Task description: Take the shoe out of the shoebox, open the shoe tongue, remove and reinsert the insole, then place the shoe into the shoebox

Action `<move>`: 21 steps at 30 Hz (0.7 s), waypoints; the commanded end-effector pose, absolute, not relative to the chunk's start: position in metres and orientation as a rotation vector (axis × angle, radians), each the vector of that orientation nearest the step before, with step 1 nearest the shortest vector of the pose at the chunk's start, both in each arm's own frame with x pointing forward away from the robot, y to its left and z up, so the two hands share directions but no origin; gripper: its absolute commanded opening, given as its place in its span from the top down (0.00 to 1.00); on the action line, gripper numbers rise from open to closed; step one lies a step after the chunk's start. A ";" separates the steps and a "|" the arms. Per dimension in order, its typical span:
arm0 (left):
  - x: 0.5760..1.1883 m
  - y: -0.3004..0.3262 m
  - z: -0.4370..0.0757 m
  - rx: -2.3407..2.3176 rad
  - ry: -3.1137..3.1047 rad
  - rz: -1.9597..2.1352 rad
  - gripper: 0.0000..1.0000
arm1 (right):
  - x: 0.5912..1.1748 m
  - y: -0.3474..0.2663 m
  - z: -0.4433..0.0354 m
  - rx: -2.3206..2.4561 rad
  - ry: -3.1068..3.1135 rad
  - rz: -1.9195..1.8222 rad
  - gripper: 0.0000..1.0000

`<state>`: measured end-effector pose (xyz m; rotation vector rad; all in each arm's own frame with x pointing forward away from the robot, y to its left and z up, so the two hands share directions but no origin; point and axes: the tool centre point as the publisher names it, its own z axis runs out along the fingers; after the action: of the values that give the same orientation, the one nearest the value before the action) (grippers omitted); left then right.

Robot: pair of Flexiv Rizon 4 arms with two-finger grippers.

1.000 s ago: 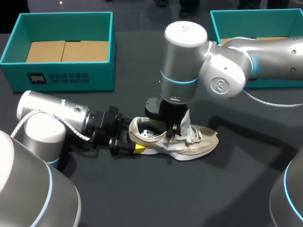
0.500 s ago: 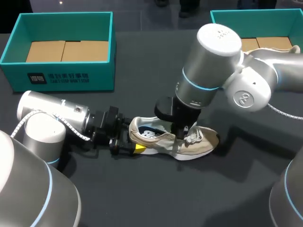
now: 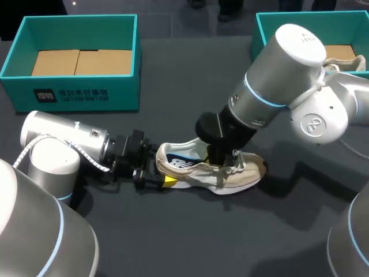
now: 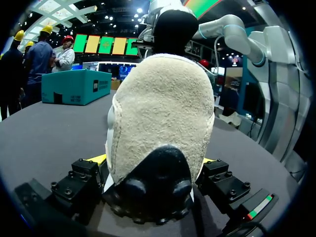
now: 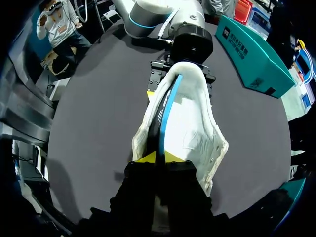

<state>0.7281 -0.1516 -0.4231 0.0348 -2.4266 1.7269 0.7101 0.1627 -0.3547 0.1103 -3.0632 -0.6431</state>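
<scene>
**A:** What's on the desk (image 3: 173, 248), biggest first?

**B:** Two teal shoeboxes sit at the far edge. The left shoebox (image 3: 81, 95) shows only brown card inside. The right shoebox (image 3: 260, 32) is partly hidden behind the right arm (image 3: 277, 86), which reaches in over the middle. The left arm (image 3: 63, 144) lies low along the desk.

**A:** And the shoe?

**B:** The shoe (image 3: 242, 180) is out of both boxes. It rests on its sole in the middle of the desk, between the two arms, heel toward the left arm.

**A:** So step one is done. The tongue?

**B:** I judge it open enough, since the mouth of the shoe gapes wide. The insole (image 5: 165, 113) stands up on edge inside it, its blue rim running from the heel forward.

**A:** Who has what?

**B:** The left fingers (image 3: 166, 180) are clamped on the heel, one on each side, pinning the shoe down. The right fingers (image 5: 153, 158) are pinched together on the front end of the insole, toward the laces.

**A:** Then this is mid-removal.

**B:** That's my reading. The insole's heel end looks to be inside the shoe, so it isn't free yet. Left to do: get it clear, slide it back in flat, then set the shoe into a shoebox. I'd call it roughly halfway.
</scene>
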 end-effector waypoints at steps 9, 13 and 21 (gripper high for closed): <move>0.728 -0.155 -0.428 0.038 -2.428 1.726 1.00 | 0.726 0.158 -0.359 0.037 -3.029 -0.654 1.00; 0.728 -0.155 -0.428 0.038 -2.428 1.726 1.00 | 0.728 0.149 -0.359 0.010 -3.018 -0.707 1.00; 0.728 -0.155 -0.428 0.038 -2.428 1.726 1.00 | 0.728 0.137 -0.354 0.047 -3.004 -0.805 1.00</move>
<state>0.7285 -0.1528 -0.4226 0.0363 -2.4262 1.7276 0.7320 0.1482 -0.3560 0.0383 -3.0136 -0.7514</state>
